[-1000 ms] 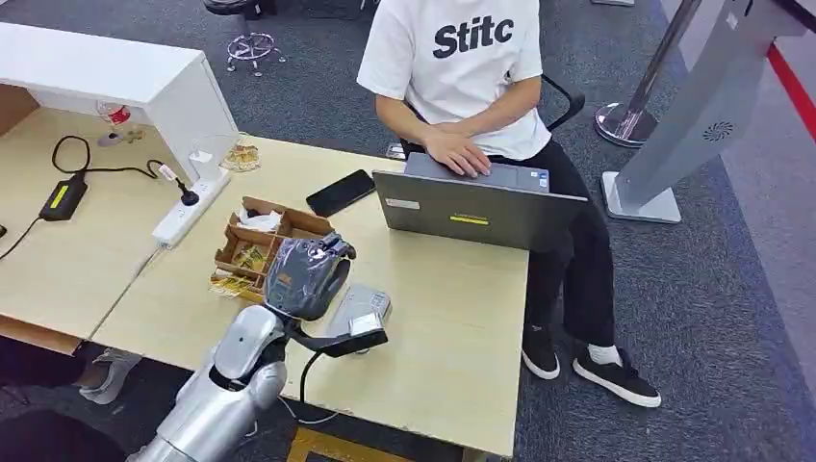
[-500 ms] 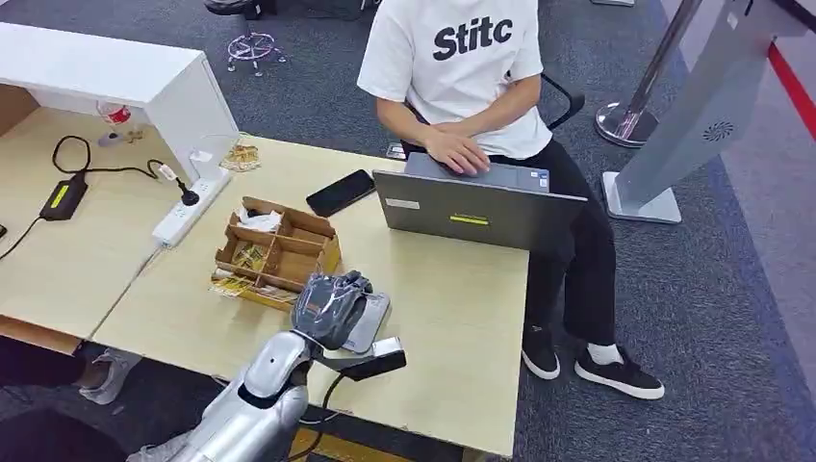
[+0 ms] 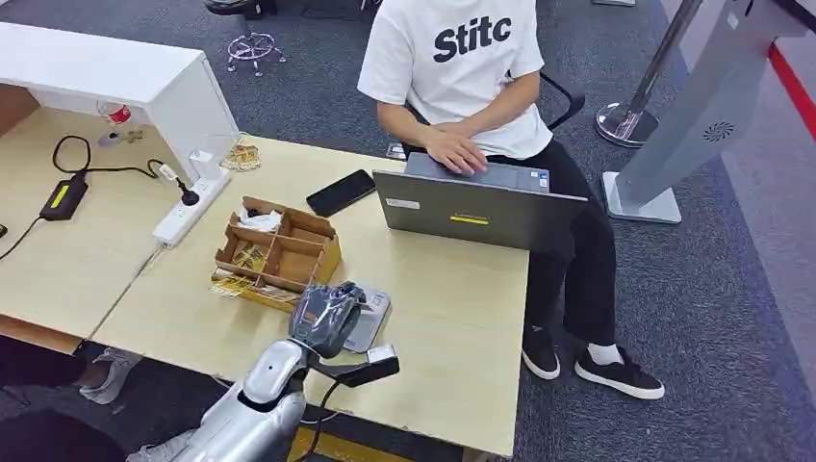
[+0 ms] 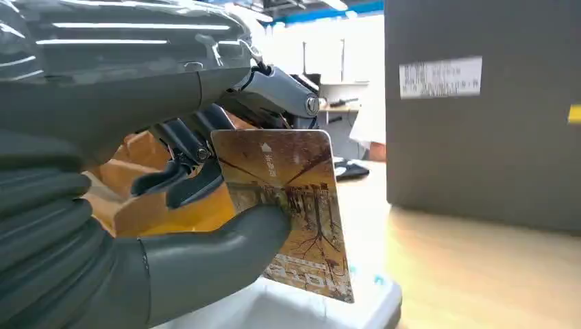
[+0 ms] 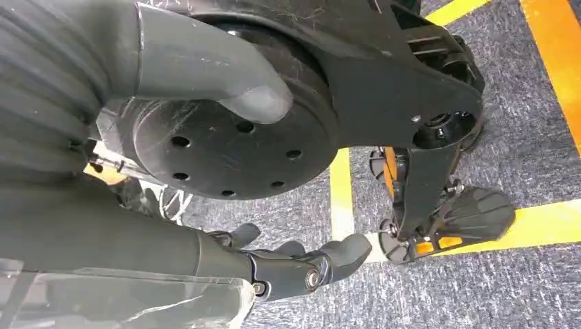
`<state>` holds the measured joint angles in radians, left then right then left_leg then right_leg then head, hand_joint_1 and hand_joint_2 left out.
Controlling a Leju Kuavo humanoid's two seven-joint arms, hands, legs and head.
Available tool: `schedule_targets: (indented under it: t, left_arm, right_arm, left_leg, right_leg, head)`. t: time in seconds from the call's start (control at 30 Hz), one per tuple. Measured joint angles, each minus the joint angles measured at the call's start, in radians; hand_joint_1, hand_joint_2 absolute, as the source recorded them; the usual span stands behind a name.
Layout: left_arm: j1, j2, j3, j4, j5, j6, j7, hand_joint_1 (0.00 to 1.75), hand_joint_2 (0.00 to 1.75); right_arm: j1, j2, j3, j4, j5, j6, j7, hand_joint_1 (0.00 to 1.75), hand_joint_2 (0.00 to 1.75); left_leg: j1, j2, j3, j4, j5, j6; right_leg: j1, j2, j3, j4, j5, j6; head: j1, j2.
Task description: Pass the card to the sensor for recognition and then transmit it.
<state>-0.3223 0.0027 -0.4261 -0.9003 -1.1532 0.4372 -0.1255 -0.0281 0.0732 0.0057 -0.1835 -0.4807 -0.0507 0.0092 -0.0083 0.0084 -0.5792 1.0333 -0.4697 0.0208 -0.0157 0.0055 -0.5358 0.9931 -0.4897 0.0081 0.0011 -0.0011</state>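
We see the card best in the left wrist view: a glossy rectangle with rounded corners, printed in warm brown and gold with what looks like a hall or arcade, small white characters near 1 edge and a pale patterned strip along the opposite edge. The left hand holds it on edge, the thick grey thumb pressed on the printed face and the darker fingers curled against the back. The card's lower corner hangs just above the white sensor; we cannot tell whether they touch.

From the head view the card itself is hidden under the left hand, which sits over the small grey-white sensor near the front edge of the wooden table. That view gives the layout the wrist camera lacks: a brown cardboard organizer with compartments just beyond the hand, a black phone farther back, a grey laptop and a person in a white T-shirt seated behind it with 1 hand on the keyboard. A white power strip lies to the left.

The wrist view in turn shows the laptop's back close up, with a white label, and the orange-brown organizer behind the fingers.

In the right wrist view the right hand hangs over grey carpet with yellow lines, its fingers loosely curled and apart, holding nothing.
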Motion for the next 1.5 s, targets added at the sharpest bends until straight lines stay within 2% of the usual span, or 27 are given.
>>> schedule_targets:
  t: [0.17, 0.5, 0.83, 1.03, 1.27, 1.3, 1.33, 1.37, 1.5]
  left_arm:
    - [-0.04, 0.021, 0.005, -0.056, 0.008, 0.003, 0.007, 1.75, 1.75]
    - [-0.139, 0.107, 0.08, -0.198, 0.038, -0.008, 0.032, 1.75, 1.75]
    - [-0.151, 0.19, 0.172, -0.274, 0.085, -0.025, 0.032, 1.75, 1.75]
    - [-0.142, 0.212, 0.207, -0.29, 0.085, -0.017, 0.024, 1.75, 1.75]
    - [-0.132, 0.217, 0.223, -0.292, 0.076, -0.013, 0.019, 1.75, 1.75]
    - [-0.131, 0.217, 0.224, -0.292, 0.073, -0.012, 0.019, 0.28, 1.75]
    - [-0.131, 0.217, 0.224, -0.292, 0.071, -0.012, 0.019, 0.28, 1.75]
    - [-0.13, 0.217, 0.224, -0.292, 0.07, -0.012, 0.019, 0.0, 1.75]
    - [-0.122, 0.215, 0.224, -0.293, 0.06, -0.012, 0.018, 0.0, 1.75]
  right_arm:
    - [0.0, 0.0, 0.0, 0.0, 0.004, 0.002, 0.0, 0.0, 1.75]
    - [0.0, 0.0, -0.001, 0.001, 0.011, 0.002, -0.001, 0.0, 1.75]
    - [0.0, 0.0, -0.006, 0.002, 0.011, 0.0, -0.001, 0.0, 1.75]
    - [0.0, 0.0, -0.008, 0.002, 0.013, 0.0, 0.0, 0.0, 1.75]
    - [0.0, 0.0, -0.008, 0.002, 0.018, 0.0, 0.0, 0.0, 1.75]
    - [0.0, 0.0, -0.008, 0.002, 0.02, 0.0, 0.0, 0.0, 1.75]
    - [0.0, 0.0, -0.008, 0.002, 0.02, 0.0, 0.0, 0.0, 1.75]
    - [0.0, 0.0, -0.008, 0.002, 0.02, 0.0, 0.0, 0.0, 1.75]
    - [0.0, 0.0, -0.008, 0.002, 0.02, 0.0, 0.0, 0.0, 1.75]
  left_leg:
    - [0.0, 0.0, 0.0, 0.0, 0.001, 0.0]
    - [0.0, 0.0, 0.0, 0.0, 0.002, 0.0]
    - [0.0, 0.0, 0.0, 0.0, 0.003, 0.0]
    - [0.0, 0.0, -0.001, 0.0, 0.003, 0.0]
    - [0.0, 0.0, -0.001, 0.0, 0.003, 0.0]
    - [0.0, 0.0, -0.001, 0.0, 0.003, 0.0]
    - [0.0, 0.0, -0.001, 0.0, 0.003, 0.0]
    - [0.0, 0.001, -0.001, 0.0, 0.003, 0.0]
    - [0.0, 0.0, -0.002, 0.0, 0.003, 0.0]
  right_leg:
    - [0.0, 0.0, 0.0, 0.0, 0.0, 0.0]
    - [0.0, 0.0, 0.0, 0.001, 0.001, 0.0]
    - [0.0, 0.0, 0.0, 0.001, 0.001, 0.0]
    - [0.0, 0.0, 0.0, 0.001, 0.001, 0.0]
    - [0.0, 0.0, -0.001, 0.001, 0.001, 0.0]
    - [0.0, 0.0, -0.001, 0.001, 0.002, 0.0]
    - [0.0, 0.001, -0.001, 0.001, 0.002, 0.0]
    - [0.0, 0.001, -0.002, 0.001, 0.002, 0.0]
    - [0.0, 0.0, -0.003, 0.001, 0.001, 0.0]
  head:
    - [0.0, 0.0]
    - [0.0, 0.0]
    - [0.0, 0.0]
    - [0.0, 0.0]
    - [0.0, 0.0]
    - [0.0, 0.0]
    - [0.0, 0.0]
    - [0.0, 0.0]
    - [0.0, 0.0]
